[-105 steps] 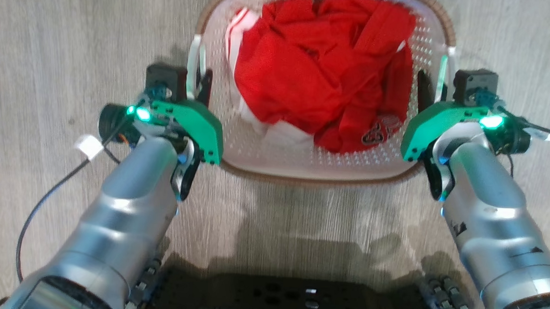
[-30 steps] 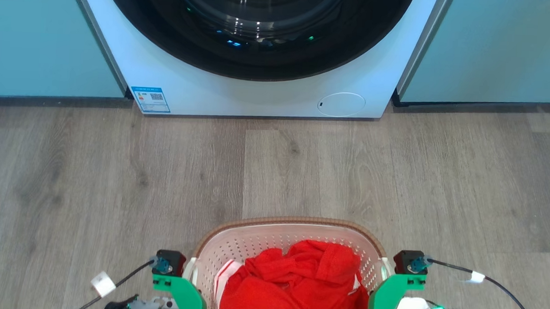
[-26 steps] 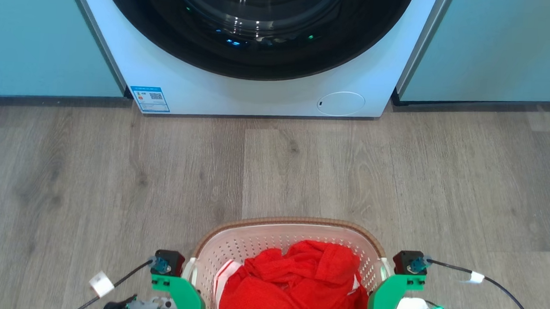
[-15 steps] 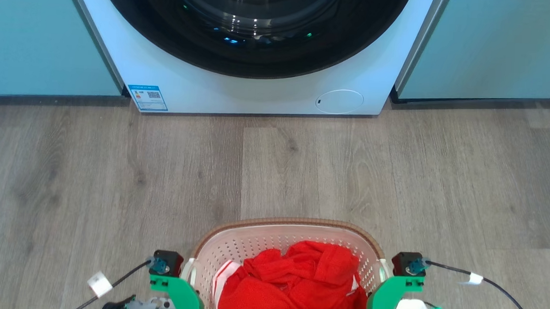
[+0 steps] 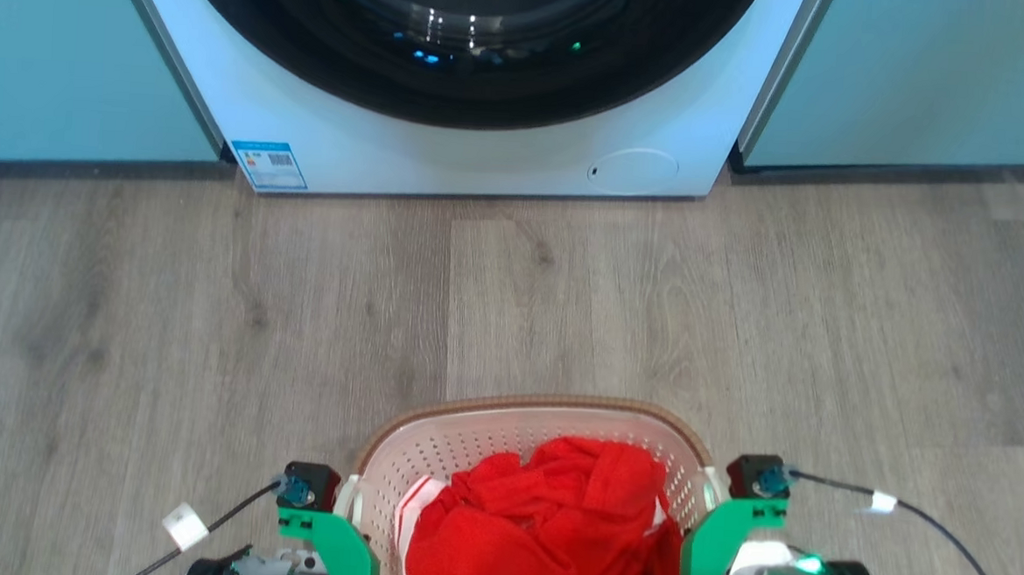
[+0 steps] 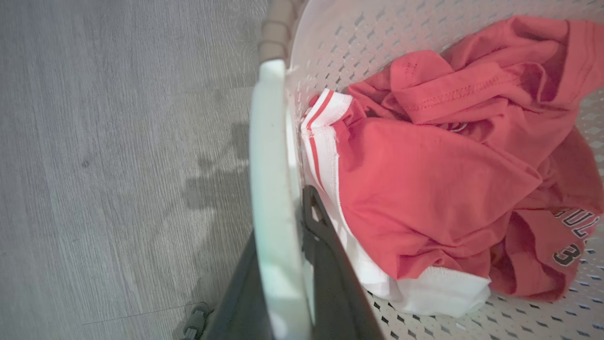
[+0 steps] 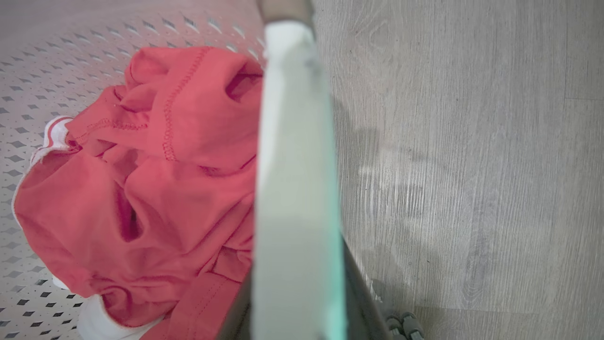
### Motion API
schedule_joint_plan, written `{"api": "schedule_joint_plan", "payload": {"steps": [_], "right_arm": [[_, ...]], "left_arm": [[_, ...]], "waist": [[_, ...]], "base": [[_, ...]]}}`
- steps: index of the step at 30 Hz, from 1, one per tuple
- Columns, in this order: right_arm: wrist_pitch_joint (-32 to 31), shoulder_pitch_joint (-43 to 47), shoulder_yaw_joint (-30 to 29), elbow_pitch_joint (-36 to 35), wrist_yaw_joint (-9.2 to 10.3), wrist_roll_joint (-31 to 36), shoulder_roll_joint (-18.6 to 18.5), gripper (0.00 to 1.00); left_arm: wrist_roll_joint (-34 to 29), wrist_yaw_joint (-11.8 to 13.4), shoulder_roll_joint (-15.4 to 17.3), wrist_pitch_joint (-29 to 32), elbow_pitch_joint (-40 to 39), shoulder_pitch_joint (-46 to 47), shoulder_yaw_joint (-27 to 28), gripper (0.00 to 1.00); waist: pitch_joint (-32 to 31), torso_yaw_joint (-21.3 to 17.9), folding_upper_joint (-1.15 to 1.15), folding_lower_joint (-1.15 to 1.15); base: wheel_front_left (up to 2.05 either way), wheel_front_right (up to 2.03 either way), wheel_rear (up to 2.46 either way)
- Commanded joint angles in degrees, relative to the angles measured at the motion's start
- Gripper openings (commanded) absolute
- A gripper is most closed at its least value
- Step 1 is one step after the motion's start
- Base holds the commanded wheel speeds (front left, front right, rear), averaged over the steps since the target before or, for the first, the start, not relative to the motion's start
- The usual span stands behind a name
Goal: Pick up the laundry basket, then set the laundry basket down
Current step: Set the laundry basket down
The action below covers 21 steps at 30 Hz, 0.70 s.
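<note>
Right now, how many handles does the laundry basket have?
2: the left handle, clamped in the left gripper, and the right handle, clamped in the right gripper.

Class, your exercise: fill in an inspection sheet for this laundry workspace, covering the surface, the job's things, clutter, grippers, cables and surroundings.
Surface: grey wood-look plank floor.
Job's things: laundry basket, white and perforated with a brown rim, holding crumpled red clothing with white trim.
Clutter: nothing seen.
Grippers: left gripper shut on the basket's left side handle; right gripper shut on the right side handle.
Cables: a black, white-tagged cable trails from each wrist, left cable and right cable.
Surroundings: white front-loading washing machine ahead, teal cabinets on both sides.
</note>
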<state>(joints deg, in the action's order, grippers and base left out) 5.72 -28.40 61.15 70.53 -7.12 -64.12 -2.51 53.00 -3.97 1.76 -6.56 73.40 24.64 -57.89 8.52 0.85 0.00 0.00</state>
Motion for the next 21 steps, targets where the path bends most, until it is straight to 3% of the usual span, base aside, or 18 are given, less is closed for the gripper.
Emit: {"api": "schedule_joint_plan", "payload": {"steps": [1,10,21], "right_arm": [[0.7,-2.2,1.1,-0.3,-0.36,0.2,-0.4,0.00],[2.5,-8.7,2.1,0.8,-0.36,0.4,-0.4,0.00],[5.7,-20.1,1.9,2.1,-0.36,1.4,-0.4,0.00]], "left_arm": [[0.0,0.7,2.1,-0.7,0.6,2.7,0.6,0.00],[-0.1,2.2,1.6,-1.7,0.6,8.0,0.7,0.00],[-0.4,3.6,1.3,-4.1,0.6,19.8,1.2,0.00]], "waist": [[0.8,-0.1,0.00,0.00],[7.8,-0.4,0.00,0.00],[21.0,0.3,0.00,0.00]], "base": [[0.00,0.00,0.00],[0.00,0.00,0.00],[0.00,0.00,0.00]]}}
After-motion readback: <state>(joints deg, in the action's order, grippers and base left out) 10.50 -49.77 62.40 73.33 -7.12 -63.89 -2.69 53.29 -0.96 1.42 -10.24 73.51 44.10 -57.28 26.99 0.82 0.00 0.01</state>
